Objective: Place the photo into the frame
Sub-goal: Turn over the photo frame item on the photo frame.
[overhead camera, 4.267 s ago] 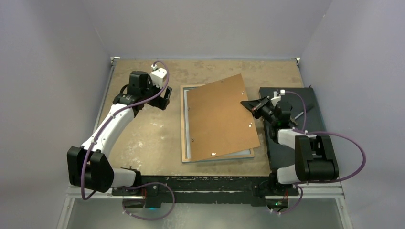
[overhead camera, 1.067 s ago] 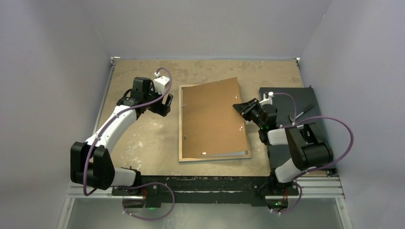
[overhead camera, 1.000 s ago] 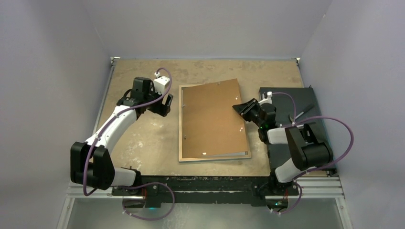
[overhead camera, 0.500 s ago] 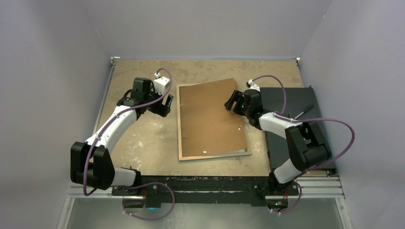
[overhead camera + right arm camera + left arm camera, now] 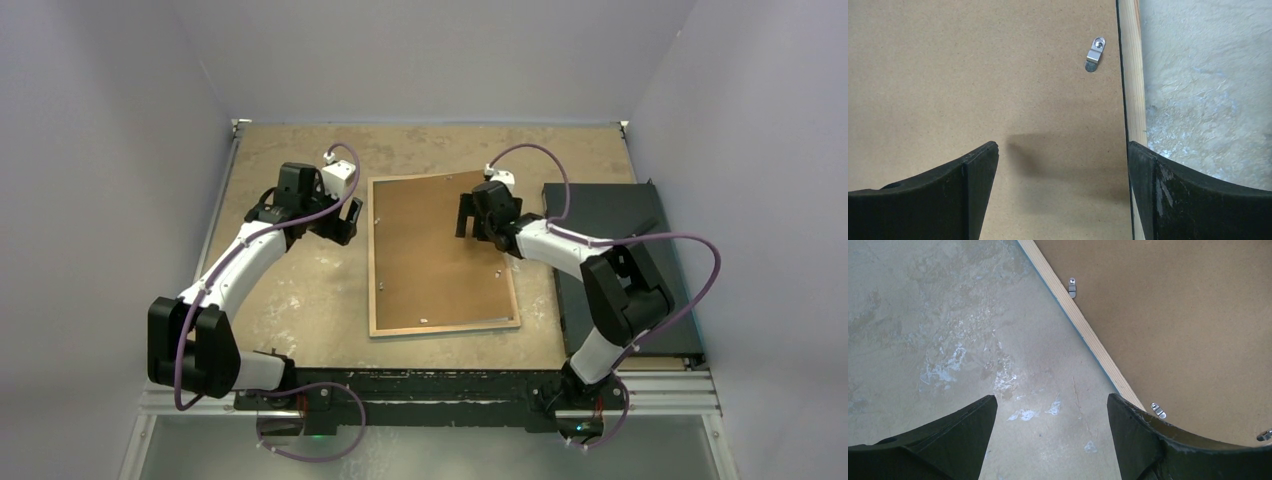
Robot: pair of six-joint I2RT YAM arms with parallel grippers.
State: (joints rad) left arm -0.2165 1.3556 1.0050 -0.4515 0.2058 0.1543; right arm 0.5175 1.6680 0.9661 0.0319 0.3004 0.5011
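Note:
The frame (image 5: 371, 262) lies face down in the middle of the table, its light wood rim (image 5: 1083, 325) up. A plain brown backing board (image 5: 435, 255) lies mostly inside the rim, its upper right corner still up on it. The photo is hidden. My left gripper (image 5: 1052, 397) is open over bare table just left of the frame's left rim, with nothing between its fingers. My right gripper (image 5: 1063, 145) is open above the board's upper right part, its right finger over the frame's right rim (image 5: 1130, 65). Small metal clips (image 5: 1095, 52) sit along the rim.
A black mat (image 5: 620, 215) lies to the right of the frame, under the right arm's cable. The worn tan tabletop (image 5: 300, 290) is closed in by grey walls at the back and both sides. A clip (image 5: 1072, 287) shows on the frame's left rim.
My right gripper has let go of the board's right edge, opened wide and moved left over the board. The board has dropped most of the way into the frame. The left arm has moved down a little.

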